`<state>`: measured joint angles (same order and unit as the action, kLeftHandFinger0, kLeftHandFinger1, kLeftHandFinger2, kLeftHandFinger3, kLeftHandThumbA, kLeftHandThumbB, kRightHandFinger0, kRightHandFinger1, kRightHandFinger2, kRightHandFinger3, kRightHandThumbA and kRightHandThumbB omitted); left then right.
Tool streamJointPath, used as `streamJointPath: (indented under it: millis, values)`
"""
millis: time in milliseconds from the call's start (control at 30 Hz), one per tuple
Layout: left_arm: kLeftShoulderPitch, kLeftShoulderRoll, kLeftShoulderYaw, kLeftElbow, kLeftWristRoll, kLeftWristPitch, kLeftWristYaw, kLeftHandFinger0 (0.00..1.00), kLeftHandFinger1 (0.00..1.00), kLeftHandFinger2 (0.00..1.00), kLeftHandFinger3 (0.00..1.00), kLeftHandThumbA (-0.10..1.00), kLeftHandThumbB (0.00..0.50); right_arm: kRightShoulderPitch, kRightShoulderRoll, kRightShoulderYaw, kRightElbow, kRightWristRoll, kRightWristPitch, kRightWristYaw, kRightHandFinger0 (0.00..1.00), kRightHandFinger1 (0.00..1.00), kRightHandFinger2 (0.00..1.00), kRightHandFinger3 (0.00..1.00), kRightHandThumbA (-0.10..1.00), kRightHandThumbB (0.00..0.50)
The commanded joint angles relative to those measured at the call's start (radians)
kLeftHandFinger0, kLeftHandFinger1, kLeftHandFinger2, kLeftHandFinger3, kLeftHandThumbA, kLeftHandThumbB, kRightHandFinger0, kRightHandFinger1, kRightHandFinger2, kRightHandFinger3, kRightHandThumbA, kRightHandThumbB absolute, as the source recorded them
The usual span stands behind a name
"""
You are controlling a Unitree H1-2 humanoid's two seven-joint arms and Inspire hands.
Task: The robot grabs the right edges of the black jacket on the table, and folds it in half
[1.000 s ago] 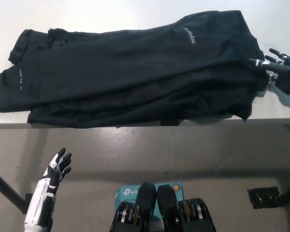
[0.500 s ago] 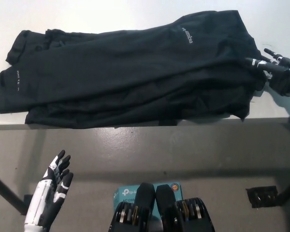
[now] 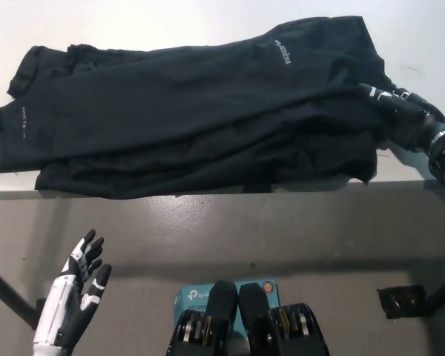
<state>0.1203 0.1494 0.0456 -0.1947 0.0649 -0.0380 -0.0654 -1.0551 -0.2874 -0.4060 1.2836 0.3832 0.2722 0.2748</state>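
Your black right hand (image 3: pixel 402 117) is at the right edge of the table (image 3: pixel 430 44). Its fingers (image 3: pixel 377 95) reach flat onto the right edge of the black jacket (image 3: pixel 193 111) and touch the cloth. You cannot tell if they have pinched it or just lie on it.

There is one jacket. It lies flat and spread wide across the white table, from near the left edge to the right side. Its lower hem runs along the front edge of the table. Small white letters (image 3: pixel 283 52) show on the upper right part of it, and a tiny white mark (image 3: pixel 24 122) shows near its left end.

Your white left hand (image 3: pixel 80 285) is low, in front of the table's front left part, well apart from the jacket. Its fingers are spread and it holds nothing.

On the grey floor near the table's front edge you can see one teal box (image 3: pixel 196 295). One small black thing (image 3: pixel 400 302) sits on the floor at the right.
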Motion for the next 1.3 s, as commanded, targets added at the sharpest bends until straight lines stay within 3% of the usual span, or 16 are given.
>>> streamJointPath:
  millis: [0,167,233,267,300,333,433,467,567,900,967,1100,1133,1200,1233,1267]
  values:
    - [-0.013,0.018,0.011,-0.027,-0.015,-0.002,-0.004,1.00,1.00,1.00,1.00,0.82,0.083,-0.061,0.011,-0.003,0.008,0.031,0.021,0.068,1.00,1.00,1.00,1.00,1.00,0.391]
    - [-0.010,0.014,0.017,-0.027,-0.020,-0.006,-0.003,1.00,1.00,1.00,1.00,0.78,0.080,-0.066,0.027,-0.013,0.023,0.038,0.030,0.067,1.00,1.00,1.00,1.00,1.00,0.468]
    - [-0.009,0.015,0.016,-0.031,-0.014,-0.003,-0.004,1.00,1.00,1.00,1.00,0.78,0.069,-0.070,0.032,-0.002,0.026,0.026,0.024,0.061,0.77,0.83,1.00,1.00,1.00,0.492]
    - [-0.010,0.014,0.016,-0.030,-0.019,-0.001,-0.006,1.00,1.00,1.00,1.00,0.77,0.068,-0.079,0.039,-0.005,0.035,0.018,-0.010,-0.007,0.35,0.49,0.68,0.74,0.83,0.500]
    - [-0.013,0.013,0.015,-0.028,-0.018,-0.001,-0.006,1.00,1.00,1.00,1.00,0.77,0.070,-0.093,0.052,-0.026,0.040,0.028,-0.040,-0.081,0.08,0.20,0.35,0.41,0.67,0.488]
    - [-0.013,0.012,0.015,-0.029,-0.017,0.004,-0.005,1.00,1.00,1.00,1.00,0.77,0.071,-0.103,0.066,-0.057,0.038,0.052,-0.065,-0.120,0.00,0.02,0.26,0.34,0.53,0.470]
    - [-0.014,0.011,0.016,-0.033,-0.016,0.006,-0.003,1.00,1.00,1.00,1.00,0.77,0.077,-0.125,0.084,-0.084,0.036,0.066,-0.071,-0.112,0.00,0.03,0.43,0.43,0.40,0.412]
    - [-0.014,0.014,0.014,-0.035,-0.014,0.011,-0.006,1.00,1.00,1.00,1.00,0.78,0.067,-0.131,0.097,-0.119,0.027,0.094,-0.082,-0.119,0.00,0.08,0.54,0.55,0.30,0.393]
    - [-0.019,0.016,0.015,-0.030,-0.009,0.002,-0.004,1.00,1.00,1.00,1.00,0.79,0.078,-0.147,0.112,-0.162,0.008,0.123,-0.055,-0.111,0.00,0.09,0.50,0.59,0.16,0.376]
    - [-0.027,0.021,0.032,-0.022,-0.038,0.002,-0.011,1.00,1.00,1.00,1.00,0.77,0.074,-0.158,0.132,-0.178,-0.038,0.137,-0.042,-0.109,0.00,0.09,0.47,0.67,0.14,0.264]
    - [-0.028,0.023,0.031,-0.019,-0.043,-0.001,-0.014,1.00,1.00,1.00,1.00,0.79,0.083,-0.160,0.136,-0.197,-0.040,0.155,-0.040,-0.124,0.00,0.10,0.48,0.58,0.08,0.265]
    - [-0.031,0.022,0.030,-0.021,-0.041,0.002,-0.013,1.00,1.00,1.00,1.00,0.80,0.084,-0.162,0.136,-0.199,-0.045,0.153,-0.047,-0.132,0.00,0.09,0.47,0.57,0.05,0.255]
    - [-0.030,0.018,0.027,-0.022,-0.034,0.008,-0.010,1.00,1.00,1.00,1.00,0.81,0.090,-0.152,0.143,-0.207,-0.078,0.156,-0.089,-0.158,0.00,0.07,0.50,0.62,-0.09,0.198]
    - [-0.030,0.018,0.027,-0.020,-0.033,0.004,-0.009,1.00,1.00,1.00,1.00,0.81,0.091,-0.150,0.143,-0.210,-0.085,0.160,-0.090,-0.160,0.00,0.04,0.50,0.36,-0.10,0.179]
    - [-0.034,0.018,0.026,-0.020,-0.032,0.006,-0.009,1.00,1.00,1.00,1.00,0.81,0.082,-0.144,0.135,-0.218,-0.116,0.170,-0.088,-0.157,0.00,0.04,0.52,0.66,-0.10,0.106]
    - [-0.034,0.018,0.026,-0.020,-0.032,0.007,-0.009,1.00,1.00,1.00,1.00,0.81,0.082,-0.142,0.135,-0.219,-0.122,0.171,-0.087,-0.157,0.00,0.02,0.53,0.67,-0.10,0.101]
